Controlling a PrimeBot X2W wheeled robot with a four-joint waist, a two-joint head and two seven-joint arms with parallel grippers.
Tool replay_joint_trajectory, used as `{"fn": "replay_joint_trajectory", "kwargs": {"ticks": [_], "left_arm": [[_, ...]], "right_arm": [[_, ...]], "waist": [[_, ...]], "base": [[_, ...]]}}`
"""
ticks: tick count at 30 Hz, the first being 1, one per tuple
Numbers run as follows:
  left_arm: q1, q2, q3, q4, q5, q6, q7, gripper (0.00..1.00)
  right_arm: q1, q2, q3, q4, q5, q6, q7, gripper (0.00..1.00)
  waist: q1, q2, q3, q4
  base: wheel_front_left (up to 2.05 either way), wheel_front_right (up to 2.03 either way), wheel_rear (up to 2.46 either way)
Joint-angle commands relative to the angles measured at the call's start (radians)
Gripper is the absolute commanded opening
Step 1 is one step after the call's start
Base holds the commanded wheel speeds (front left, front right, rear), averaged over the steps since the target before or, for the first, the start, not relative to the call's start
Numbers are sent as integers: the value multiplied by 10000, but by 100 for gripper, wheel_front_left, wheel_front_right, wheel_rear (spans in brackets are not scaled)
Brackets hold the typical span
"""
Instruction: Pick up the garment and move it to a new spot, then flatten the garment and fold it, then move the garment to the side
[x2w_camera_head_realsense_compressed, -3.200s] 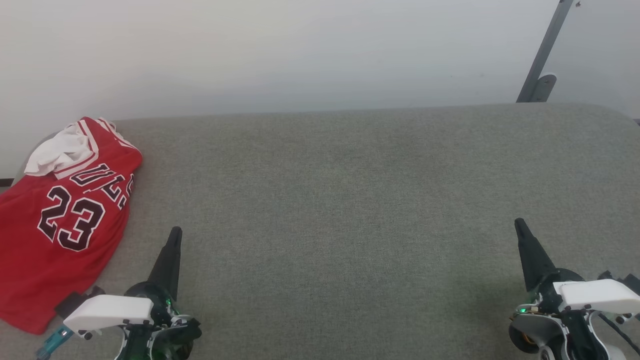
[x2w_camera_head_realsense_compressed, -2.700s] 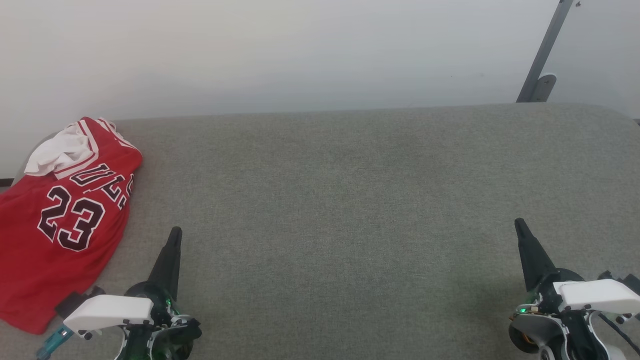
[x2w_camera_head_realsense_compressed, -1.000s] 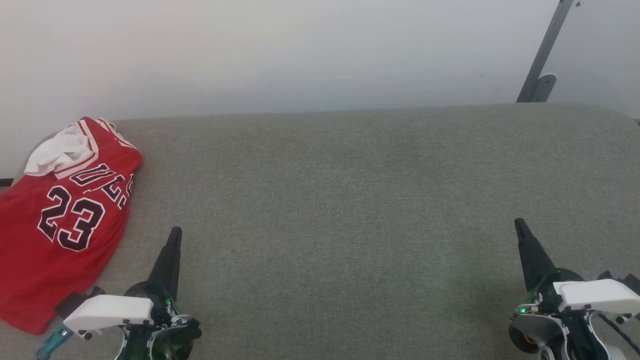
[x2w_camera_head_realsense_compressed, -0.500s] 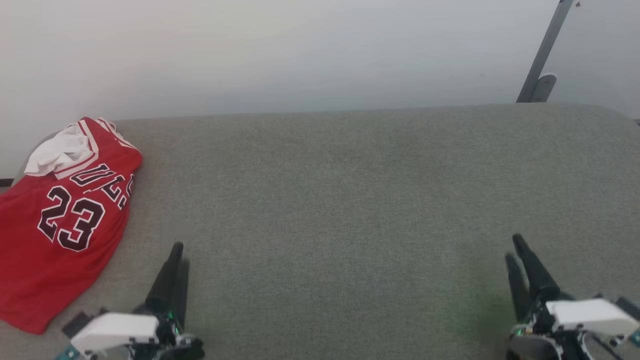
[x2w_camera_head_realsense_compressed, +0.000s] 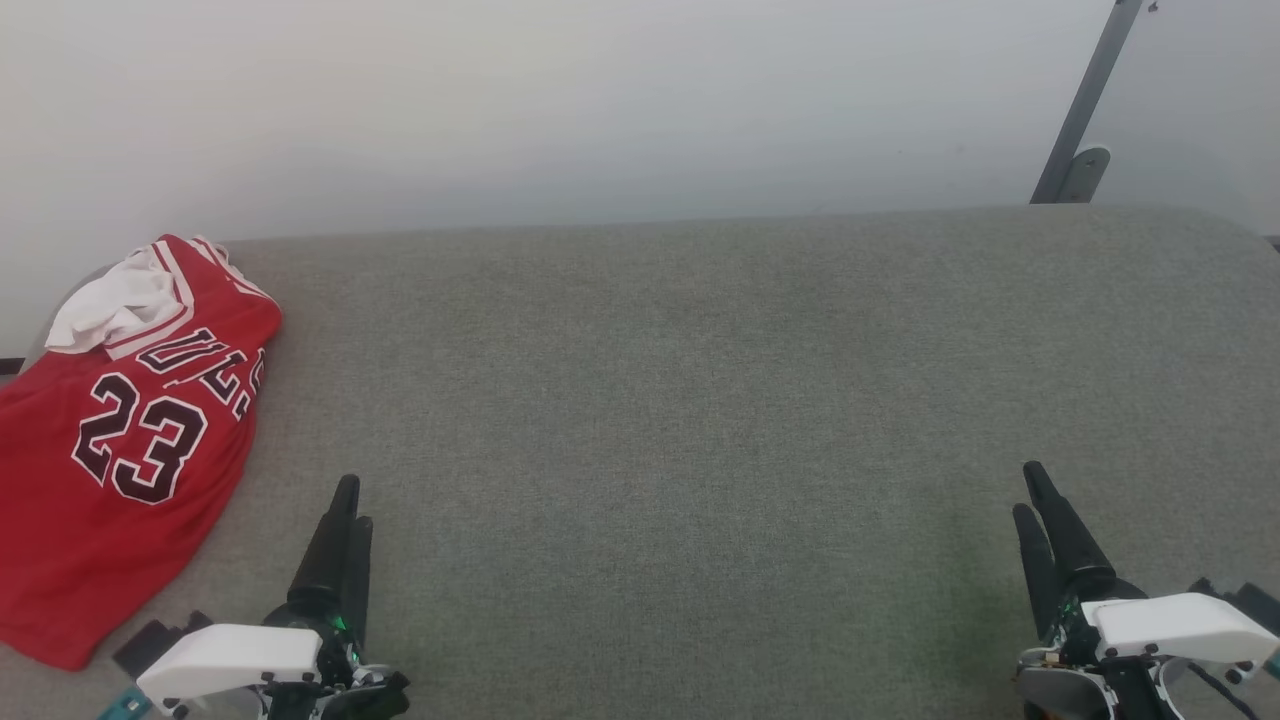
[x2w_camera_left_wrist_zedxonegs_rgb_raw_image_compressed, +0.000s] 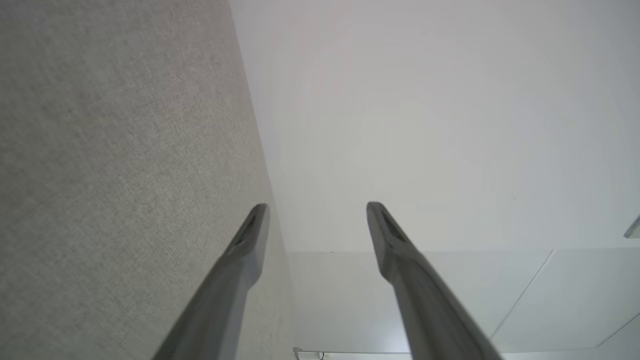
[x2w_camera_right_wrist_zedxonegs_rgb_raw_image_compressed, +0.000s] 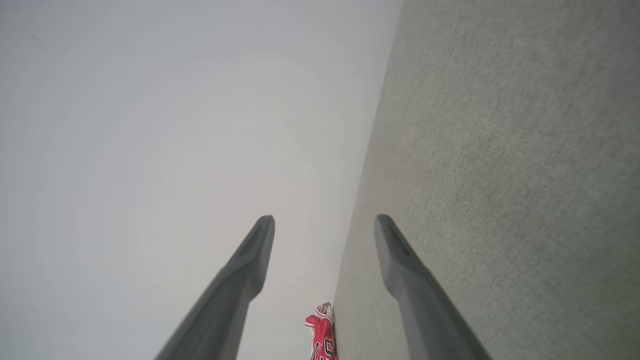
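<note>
Nearest the head camera, the left claw (x2w_camera_head_realsense_compressed: 354, 500) sits at lower left and the right claw (x2w_camera_head_realsense_compressed: 1025, 488) at lower right. Both are turned edge-on, so each pair of fingers nearly overlaps. The wrist views show what that angle hides: both claws are released and empty, fingers well apart, pointing along the grey desk (x2w_camera_head_realsense_compressed: 700, 400). Farther off, the garment (x2w_camera_head_realsense_compressed: 130, 450) lies rumpled at the desk's left edge, "23" facing up, apart from the left claw. The right wrist view shows it as a distant red scrap. Beyond stand the pale wall (x2w_camera_head_realsense_compressed: 600, 100) and a metal post (x2w_camera_head_realsense_compressed: 1085, 100).
</note>
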Motion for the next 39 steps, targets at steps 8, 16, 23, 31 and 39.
{"fn": "replay_joint_trajectory", "kwargs": {"ticks": [8, 16, 23, 31, 39], "left_arm": [[-95, 433, -218, -400, 1944, 452, -505, 100], [0, 737, -381, -466, 4097, 829, -826, 100], [46, 830, -360, -522, 5187, 817, -1048, 100], [137, 896, -212, -530, 6337, 590, -1322, 100], [200, 770, 28, -510, 7289, 293, -1573, 100]], "right_arm": [[-405, -624, 447, 107, -1812, 1, -600, 100], [-660, -959, 652, 497, -3825, 1, -884, 100], [-793, -1111, 707, 620, -4885, 1, -1019, 100], [-869, -1270, 671, 656, -5931, 1, -1276, 100], [-881, -1450, 748, 669, -6746, 2, -1516, 100]], "waist": [[0, 0, 2, -24], [0, 0, -3, -49], [0, 0, -8, -73], [0, 0, -25, -96], [0, 0, -34, -121]], "base": [[0, 0, 0], [0, 0, 0], [0, 0, 0], [0, 0, 0], [0, 0, 0]]}}
